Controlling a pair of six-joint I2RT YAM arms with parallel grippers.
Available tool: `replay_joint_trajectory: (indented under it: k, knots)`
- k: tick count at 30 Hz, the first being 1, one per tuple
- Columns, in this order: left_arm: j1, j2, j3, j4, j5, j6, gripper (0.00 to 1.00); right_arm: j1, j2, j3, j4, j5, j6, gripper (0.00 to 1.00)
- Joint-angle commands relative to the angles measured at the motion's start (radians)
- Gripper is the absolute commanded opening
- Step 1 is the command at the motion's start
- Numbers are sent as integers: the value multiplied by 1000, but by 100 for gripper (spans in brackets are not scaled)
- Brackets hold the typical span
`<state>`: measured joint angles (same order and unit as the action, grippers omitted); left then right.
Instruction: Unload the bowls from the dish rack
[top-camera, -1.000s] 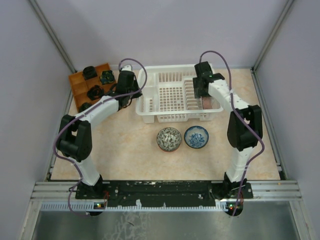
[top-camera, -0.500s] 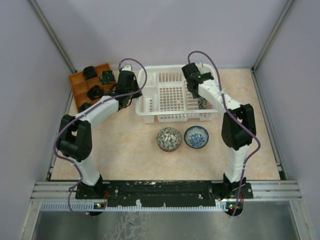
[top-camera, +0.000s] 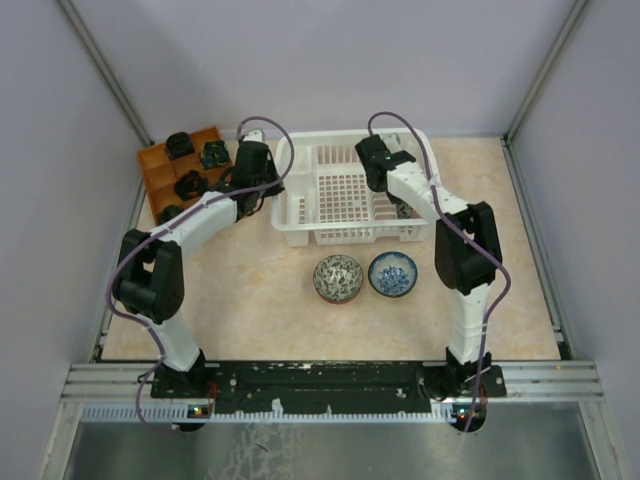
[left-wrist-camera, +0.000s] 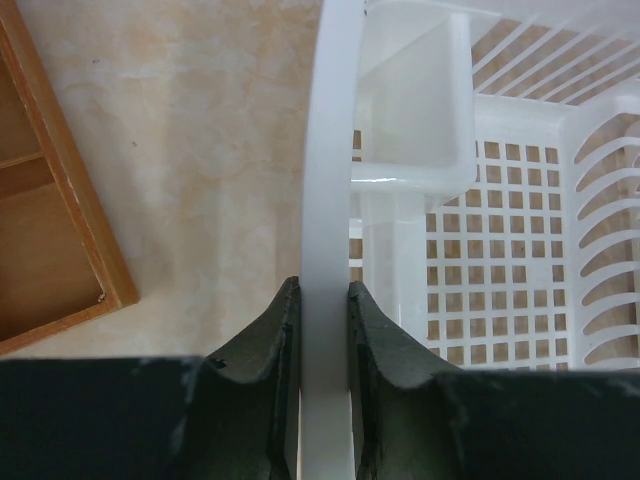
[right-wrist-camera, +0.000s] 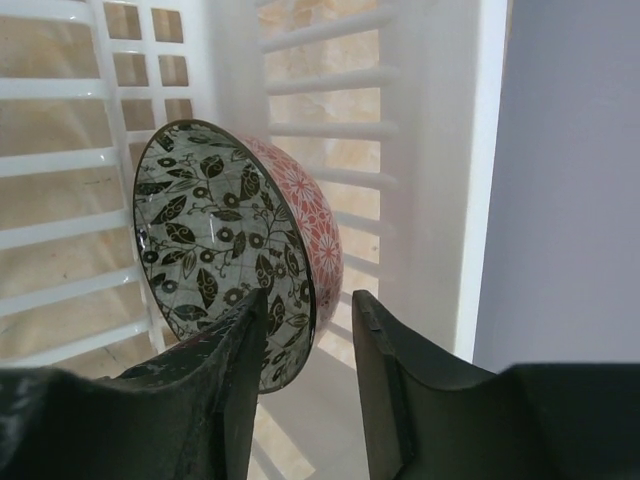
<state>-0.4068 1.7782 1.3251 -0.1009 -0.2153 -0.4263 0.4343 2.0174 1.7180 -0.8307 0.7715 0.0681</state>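
The white dish rack (top-camera: 330, 238) stands at the table's back middle. My left gripper (top-camera: 268, 192) is shut on its left rim; in the left wrist view the rim (left-wrist-camera: 325, 150) runs between my closed fingers (left-wrist-camera: 323, 300). One bowl (right-wrist-camera: 220, 230), dark leaf pattern inside and orange-red outside, stands on edge among the rack's right dividers. My right gripper (right-wrist-camera: 310, 300) is open, its jaws either side of this bowl's lower rim; from above it (top-camera: 398, 203) reaches down into the rack. A grey-and-white patterned bowl (top-camera: 338, 277) and a blue-speckled bowl (top-camera: 393, 273) sit on the table before the rack.
An orange-brown compartment tray (top-camera: 160, 178) with small dark items sits at the back left, close to the left arm; its corner shows in the left wrist view (left-wrist-camera: 60, 250). Grey walls enclose the table on three sides.
My right arm has turned its gripper in the rack's right part, at the standing bowl. The left arm and the two table bowls have not moved.
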Motion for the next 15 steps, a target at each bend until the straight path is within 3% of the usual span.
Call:
replay_joint_trajectory:
  k: [1,8,15]
  knots:
    - [7,-18,-17,-33,10,11,0,1,29,51,-8,69,2,38]
    - [7,-14,-21,-30,11,9,0,1,53,66,-11,118,6,33]
    - [8,-9,-25,-25,14,7,0,1,65,73,-18,157,7,18]
